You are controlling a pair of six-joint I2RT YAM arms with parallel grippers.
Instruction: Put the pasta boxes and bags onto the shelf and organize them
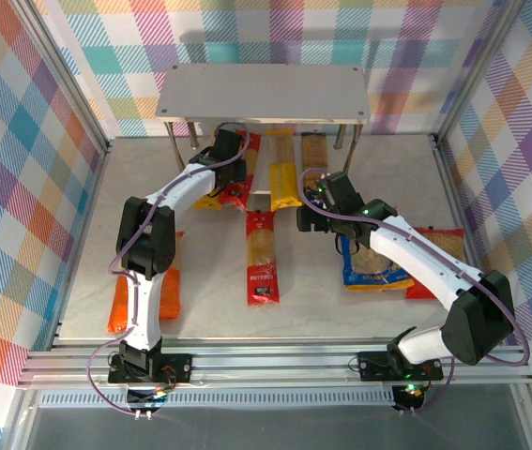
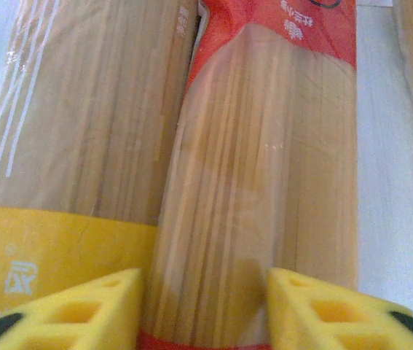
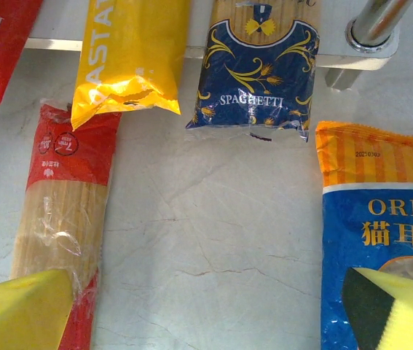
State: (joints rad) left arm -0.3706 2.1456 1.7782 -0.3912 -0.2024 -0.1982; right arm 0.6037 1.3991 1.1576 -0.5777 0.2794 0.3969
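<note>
The two-tier shelf (image 1: 264, 92) stands at the back. On its lower board lie a yellow pasta box (image 2: 75, 109), a red one (image 1: 238, 183) (image 2: 264, 146), a second yellow one (image 1: 282, 173) (image 3: 130, 51) and a dark blue one (image 1: 314, 150) (image 3: 261, 73). My left gripper (image 1: 222, 157) (image 2: 205, 292) hovers over the red one, jaws partly open, its clear window in the gap. Another red box (image 1: 262, 258) (image 3: 60, 211) lies mid-table. My right gripper (image 1: 311, 217) (image 3: 207, 284) is wide open over bare table between that box and the blue bag (image 1: 375, 267) (image 3: 381, 240).
An orange bag (image 1: 144, 300) lies at the near left by the left arm. A red bag (image 1: 436, 267) lies right of the blue one, partly under the right arm. A metal shelf leg (image 3: 374, 25) stands just behind the blue bag. Checked walls enclose the table.
</note>
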